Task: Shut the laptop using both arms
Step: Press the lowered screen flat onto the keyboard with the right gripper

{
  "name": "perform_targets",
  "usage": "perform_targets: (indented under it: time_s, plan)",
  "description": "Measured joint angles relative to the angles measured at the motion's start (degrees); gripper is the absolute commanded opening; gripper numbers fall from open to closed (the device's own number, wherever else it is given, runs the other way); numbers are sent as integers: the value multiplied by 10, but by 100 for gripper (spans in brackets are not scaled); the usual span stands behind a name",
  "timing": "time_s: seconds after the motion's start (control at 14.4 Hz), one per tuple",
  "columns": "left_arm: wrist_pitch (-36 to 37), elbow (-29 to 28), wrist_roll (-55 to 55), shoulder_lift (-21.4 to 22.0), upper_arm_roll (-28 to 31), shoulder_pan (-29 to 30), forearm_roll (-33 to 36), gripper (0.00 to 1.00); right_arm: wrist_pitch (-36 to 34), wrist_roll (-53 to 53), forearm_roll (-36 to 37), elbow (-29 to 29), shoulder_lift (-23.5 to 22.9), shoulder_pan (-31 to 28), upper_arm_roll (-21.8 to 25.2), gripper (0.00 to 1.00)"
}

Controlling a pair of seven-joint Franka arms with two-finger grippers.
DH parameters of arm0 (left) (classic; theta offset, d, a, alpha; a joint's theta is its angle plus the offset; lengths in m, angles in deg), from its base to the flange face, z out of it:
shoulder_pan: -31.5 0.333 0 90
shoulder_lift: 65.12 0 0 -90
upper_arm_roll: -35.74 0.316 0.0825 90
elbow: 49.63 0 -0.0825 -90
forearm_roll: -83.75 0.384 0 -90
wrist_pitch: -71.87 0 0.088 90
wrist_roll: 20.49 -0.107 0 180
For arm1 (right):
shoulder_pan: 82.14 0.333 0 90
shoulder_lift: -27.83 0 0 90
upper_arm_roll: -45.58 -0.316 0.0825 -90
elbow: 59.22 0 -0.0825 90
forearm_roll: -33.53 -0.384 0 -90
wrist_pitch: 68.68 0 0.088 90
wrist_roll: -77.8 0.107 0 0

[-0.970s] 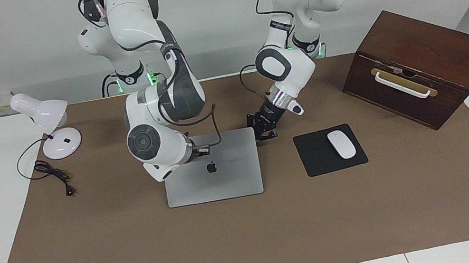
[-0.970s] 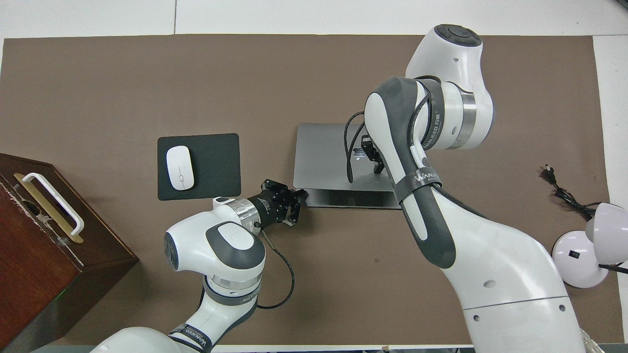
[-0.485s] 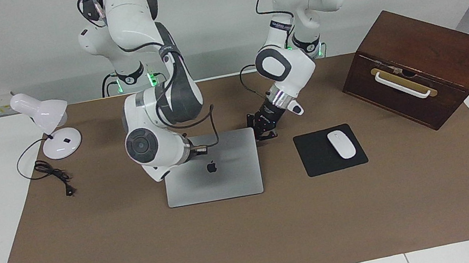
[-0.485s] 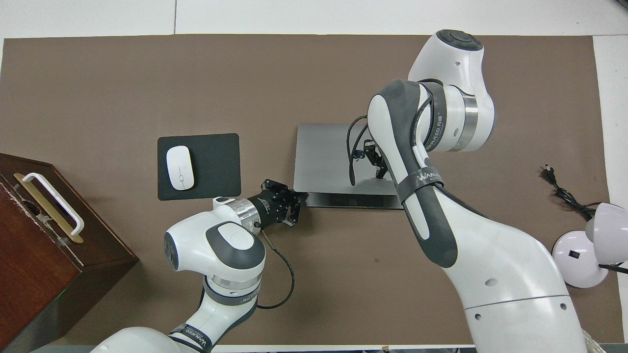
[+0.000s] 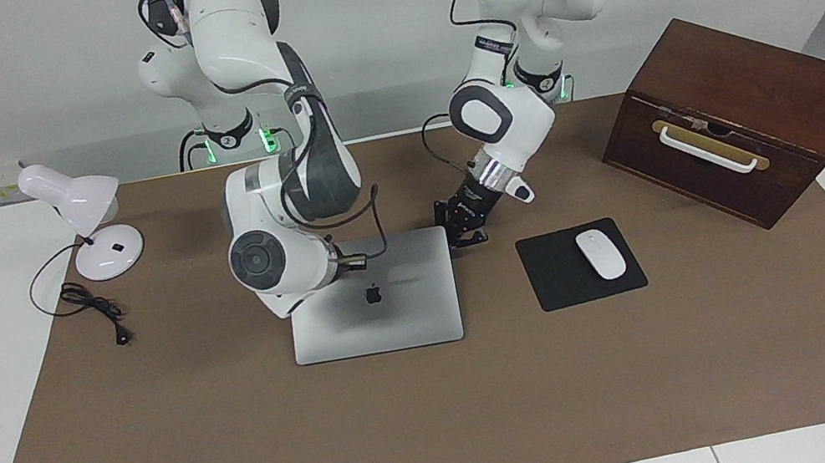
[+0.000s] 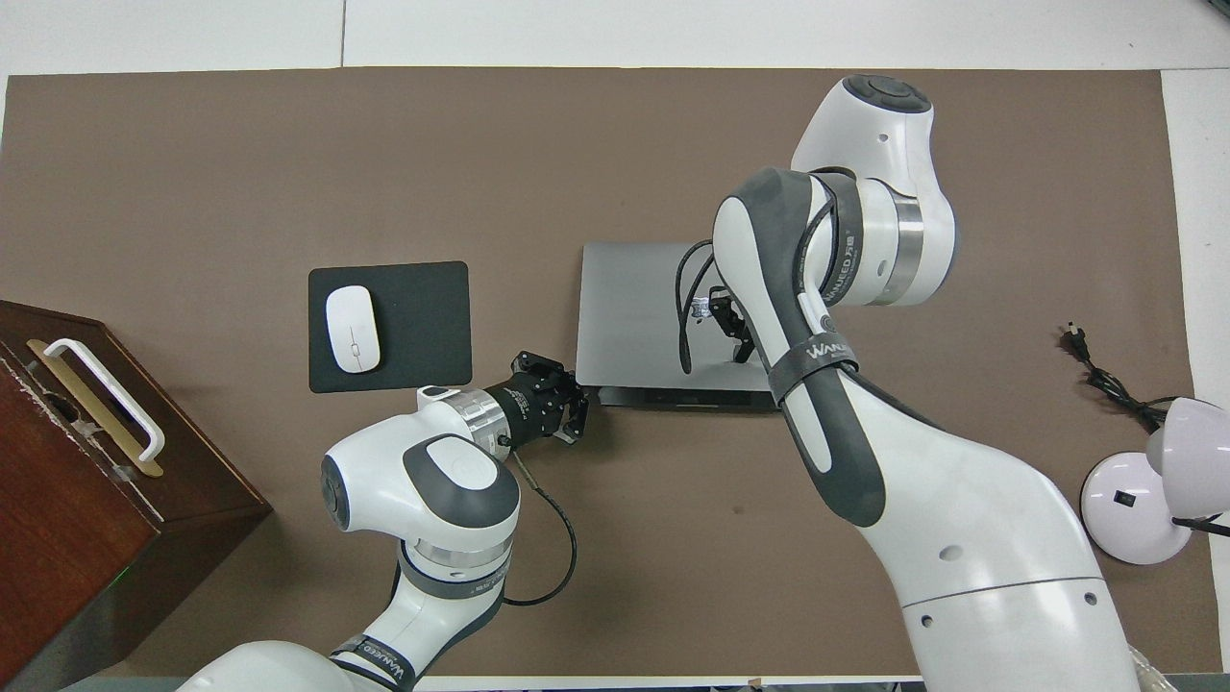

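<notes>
One laptop, lid nearly lowered. Right pincer, fingertips together, is pressed on the lid; left pincer, likewise closed, is placed at the laptop's corner.

Left tool shut and low, right tool shut, arm bent over

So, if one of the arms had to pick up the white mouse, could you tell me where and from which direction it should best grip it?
Grip the mouse across its narrow middle, coming straight down from above. It lies flat on the mouse pad, its long axis running away from the robots, so the fingers would likely close best on its two long sides.
</notes>
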State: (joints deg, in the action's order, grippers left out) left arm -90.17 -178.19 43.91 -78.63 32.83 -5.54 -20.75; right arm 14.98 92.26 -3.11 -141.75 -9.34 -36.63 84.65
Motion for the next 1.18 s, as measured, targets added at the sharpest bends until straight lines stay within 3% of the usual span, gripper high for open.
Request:
perform_targets:
  time_s: [1.18]
  plan:
    - [0, 0, 0, 0, 0, 0, 0, 0, -4, 0, 6, -35, 8, 8, 0, 0]
